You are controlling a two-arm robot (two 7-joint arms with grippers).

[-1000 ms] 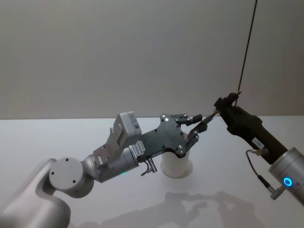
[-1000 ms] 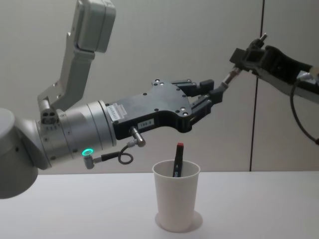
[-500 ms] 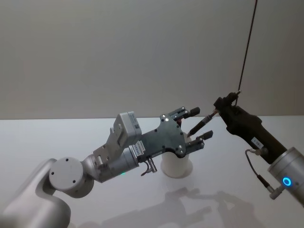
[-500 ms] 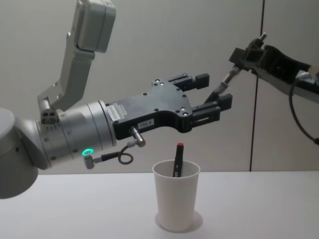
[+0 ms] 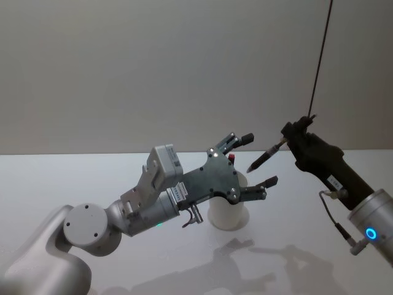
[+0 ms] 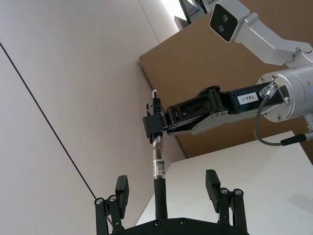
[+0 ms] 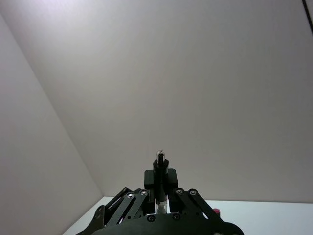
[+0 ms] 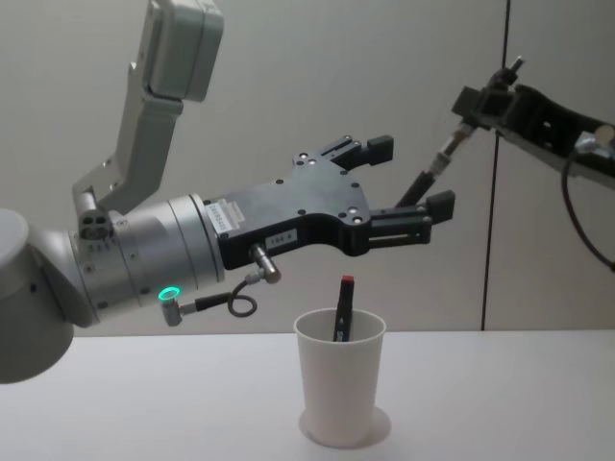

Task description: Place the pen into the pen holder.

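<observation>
The right gripper (image 8: pixel 480 104) is up high, well above the table (image 8: pixel 144 403), and it is clamped on a dark pen (image 8: pixel 432 173) by the pen's top end. The pen slants down toward the left gripper (image 8: pixel 408 178), whose fingers are spread wide with the pen's tip between them, touching neither one. The pen holder (image 8: pixel 338 389) stands on the table below the left gripper, away from the table's edges — it has a red-topped pen (image 8: pixel 343 307) in it.

What could go wrong? The held pen is off to the side of the cup's mouth, so if it is let go there it may fall on the table. It could also bump a spread finger and twist.

From the head view the left gripper hides part of the cup. The pen's tip is hard to make out.
</observation>
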